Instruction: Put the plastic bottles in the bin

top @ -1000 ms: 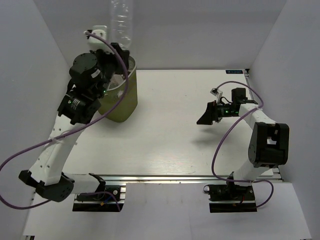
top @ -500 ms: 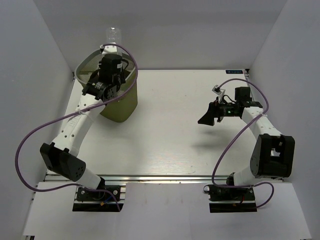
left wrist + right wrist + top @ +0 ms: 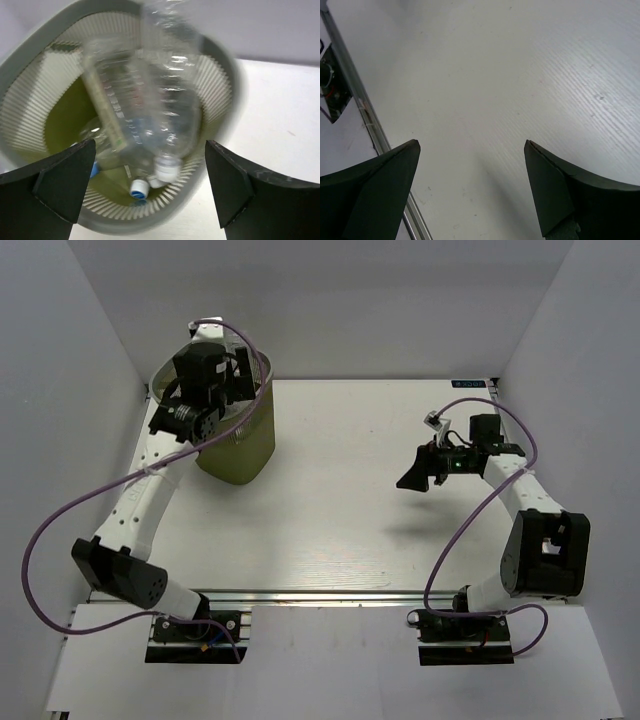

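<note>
Holds the left fingers spread wide above the mouth of the bin, clamping nothing. Shows, between the two dark tips in the left wrist view, a clear bottle inside the grey rim, neck down and blurred, with its white cap low near the mesh wall and touching neither finger. Shows a second clear bottle just beside it, leaning, with a pale strip of label down one side. Reveals more at the olive bottom: a blue-and-white cap close under the white one, and part of something blue by the left tip, too hidden to name. From the top view, places the bin at the far left of the desk, close to the back wall, with the left wrist covering most of its opening. Hangs the right fingers well apart from all that, over the right half of the desk, also spread wide with nothing between them but bare white surface. Catches a metal rail along the desk's edge at the left of the right wrist view.
</note>
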